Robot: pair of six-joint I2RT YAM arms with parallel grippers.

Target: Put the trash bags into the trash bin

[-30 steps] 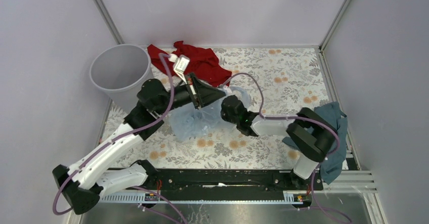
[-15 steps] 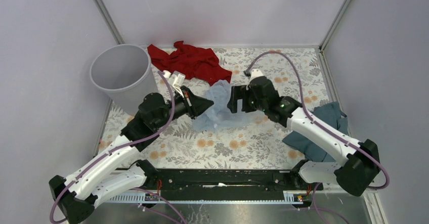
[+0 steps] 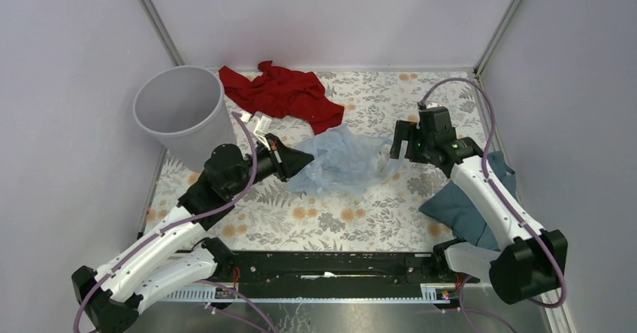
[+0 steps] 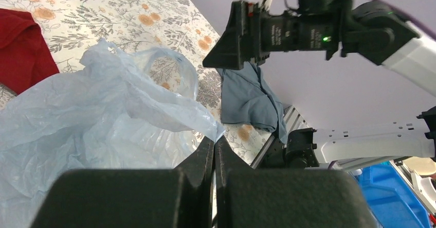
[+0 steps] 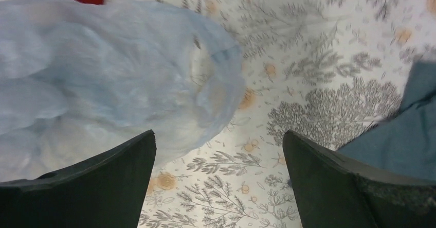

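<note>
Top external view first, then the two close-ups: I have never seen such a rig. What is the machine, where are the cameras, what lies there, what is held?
Two robot arms are bolted at the near edge of a table. One camera looks down from above; one sits on each wrist. On the table are a grey trash bin, a red cloth, a teal cloth and a pale blue trash bag. The left gripper is shut on the bag's edge; the right gripper is open, holding nothing.

The pale blue trash bag [image 5: 103, 79] fills the upper left; the right gripper [image 5: 217, 135] gapes wide at the bottom, teal cloth [image 5: 401, 130] at the right edge.
</note>
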